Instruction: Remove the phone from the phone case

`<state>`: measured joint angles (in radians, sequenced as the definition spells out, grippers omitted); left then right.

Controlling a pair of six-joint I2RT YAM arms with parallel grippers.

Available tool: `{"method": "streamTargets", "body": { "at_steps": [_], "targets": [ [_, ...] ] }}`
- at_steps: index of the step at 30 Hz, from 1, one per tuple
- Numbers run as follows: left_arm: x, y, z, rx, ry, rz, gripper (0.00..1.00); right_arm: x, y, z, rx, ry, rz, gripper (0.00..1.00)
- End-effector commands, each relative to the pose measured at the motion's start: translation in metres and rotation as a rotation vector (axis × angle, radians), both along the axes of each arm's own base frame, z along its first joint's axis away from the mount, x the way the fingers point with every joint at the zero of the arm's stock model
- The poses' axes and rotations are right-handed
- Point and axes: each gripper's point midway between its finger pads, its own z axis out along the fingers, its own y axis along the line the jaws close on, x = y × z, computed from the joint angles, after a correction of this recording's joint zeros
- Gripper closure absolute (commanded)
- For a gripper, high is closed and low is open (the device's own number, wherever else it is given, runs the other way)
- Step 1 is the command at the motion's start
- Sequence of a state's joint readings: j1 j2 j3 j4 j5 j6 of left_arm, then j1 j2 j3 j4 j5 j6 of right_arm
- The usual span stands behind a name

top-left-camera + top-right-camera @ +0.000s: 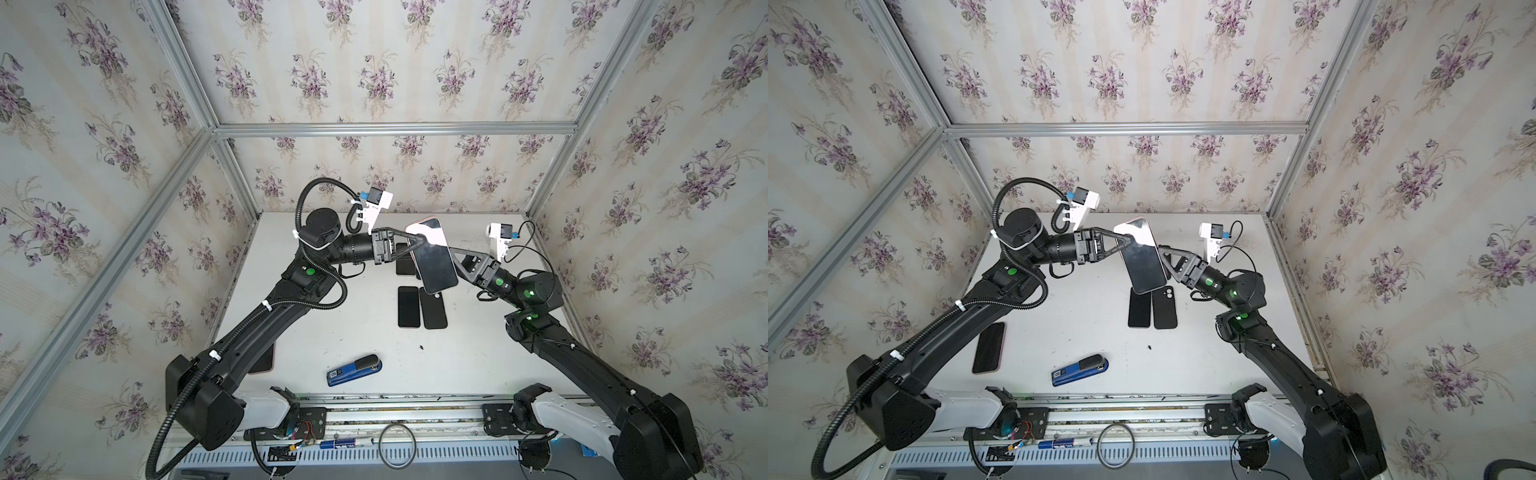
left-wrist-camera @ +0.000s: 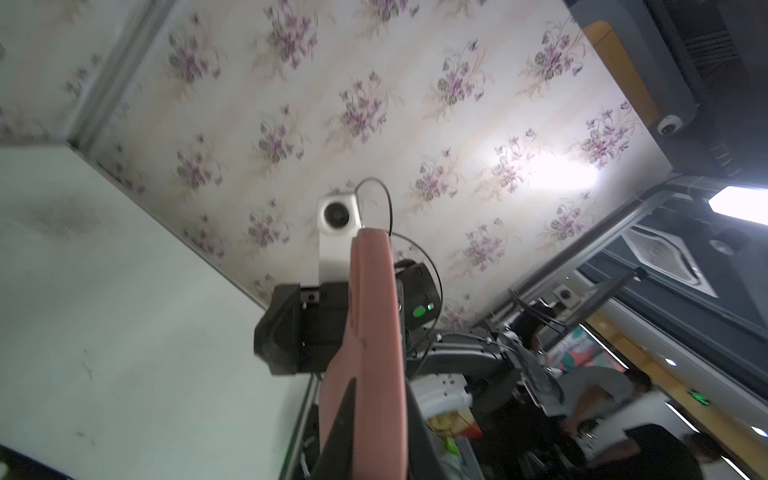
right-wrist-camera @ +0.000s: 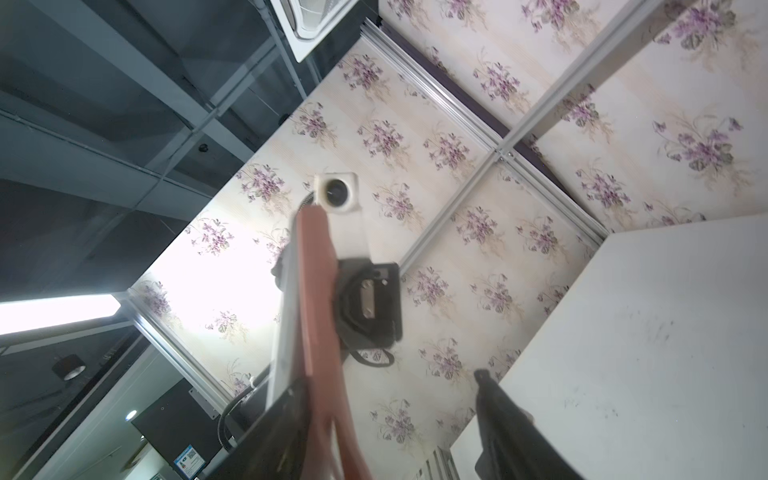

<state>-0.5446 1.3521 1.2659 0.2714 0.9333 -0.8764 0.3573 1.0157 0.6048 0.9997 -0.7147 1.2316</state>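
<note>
Pink phone case (image 2: 374, 332) fills foreground, edge-on. Phone (image 1: 434, 266) sits inside it, raised above table (image 1: 332, 340), screen up. Left gripper (image 1: 417, 241) pinched tight on phone case at far end. Right gripper (image 1: 1167, 262) spread: one finger against phone, other well apart, gripping nothing. Advice: hold firm with your left, hook case lip with your right, peel slowly. Seam blurred; cannot tell whether any corner is free.

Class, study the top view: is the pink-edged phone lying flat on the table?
No, the phone hangs above the table, pinched at its edge by the left tool.
</note>
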Motion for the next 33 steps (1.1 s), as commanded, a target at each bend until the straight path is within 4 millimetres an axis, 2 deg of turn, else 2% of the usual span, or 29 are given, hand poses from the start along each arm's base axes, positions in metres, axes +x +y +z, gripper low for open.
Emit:
{"method": "streamTargets", "body": {
  "at_steps": [1, 6, 10, 14, 20, 33],
  "targets": [
    [0.011, 0.002, -0.003, 0.019, 0.074, 0.028, 1.0, -0.026, -0.003, 0.009, 0.015, -0.098, 0.042, 0.34],
    [0.013, -0.003, -0.002, 0.026, 0.082, 0.013, 1.0, -0.029, -0.006, -0.016, -0.085, -0.042, -0.014, 0.35],
    [0.01, -0.008, -0.003, 0.028, 0.08, -0.016, 1.0, -0.028, -0.002, -0.024, -0.128, -0.016, 0.003, 0.38],
    [0.012, -0.007, 0.0, 0.011, 0.09, -0.017, 1.0, -0.027, -0.003, -0.029, -0.08, -0.007, 0.02, 0.38],
    [0.017, -0.004, 0.012, -0.014, 0.107, -0.025, 1.0, -0.04, -0.007, -0.037, -0.065, -0.018, 0.032, 0.37],
    [0.016, -0.004, 0.016, -0.032, 0.107, -0.031, 1.0, -0.037, -0.004, -0.047, -0.053, 0.003, 0.053, 0.37]
  ]
}}
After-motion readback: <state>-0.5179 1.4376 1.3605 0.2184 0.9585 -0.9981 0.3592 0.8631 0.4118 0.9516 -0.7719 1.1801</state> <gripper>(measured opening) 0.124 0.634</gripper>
